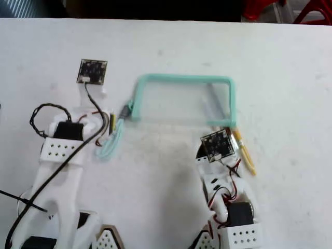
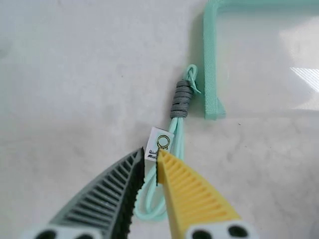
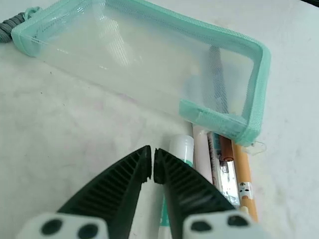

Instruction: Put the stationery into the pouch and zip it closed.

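L gripper (image 2: pixel 150 153) nearly closed over mint cord (image 2: pixel 176 127) of clear, mint-edged pouch (image 3: pixel 129 59); R gripper (image 3: pixel 152 152) closed, empty.

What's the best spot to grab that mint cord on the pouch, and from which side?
The paired strands of the mint cord just past the grey wrap, from above, one pincer finger each side: there it lies flat and straight on the table.

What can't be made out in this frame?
Pens: right wrist view, the right gripper covers their near ends; count unclear.
Strap: left wrist view, the left gripper covers the spot, so a pinch can't be confirmed.
Pouch: high view, open or zipped is too small to tell.
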`<state>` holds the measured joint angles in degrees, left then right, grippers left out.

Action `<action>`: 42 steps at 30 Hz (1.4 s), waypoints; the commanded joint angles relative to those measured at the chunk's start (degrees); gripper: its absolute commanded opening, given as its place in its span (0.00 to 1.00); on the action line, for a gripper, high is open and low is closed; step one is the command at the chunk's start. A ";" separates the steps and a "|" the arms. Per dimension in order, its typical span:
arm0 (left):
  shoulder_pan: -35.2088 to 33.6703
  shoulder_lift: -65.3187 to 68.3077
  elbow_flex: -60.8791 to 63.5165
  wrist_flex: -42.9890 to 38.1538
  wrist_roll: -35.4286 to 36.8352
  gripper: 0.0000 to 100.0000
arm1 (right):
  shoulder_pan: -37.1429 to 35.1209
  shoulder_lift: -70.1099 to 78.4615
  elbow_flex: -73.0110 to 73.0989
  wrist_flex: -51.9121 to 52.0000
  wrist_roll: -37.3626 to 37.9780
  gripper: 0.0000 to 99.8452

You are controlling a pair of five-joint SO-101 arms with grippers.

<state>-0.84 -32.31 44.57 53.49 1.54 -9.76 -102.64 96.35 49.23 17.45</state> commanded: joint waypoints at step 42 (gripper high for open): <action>-2.42 -47.16 31.82 -16.62 4.48 0.12 | -13.49 54.90 -57.85 20.97 17.05 0.05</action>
<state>-4.00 -69.32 74.73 37.76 5.14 -18.20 -52.09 42.99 68.92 30.99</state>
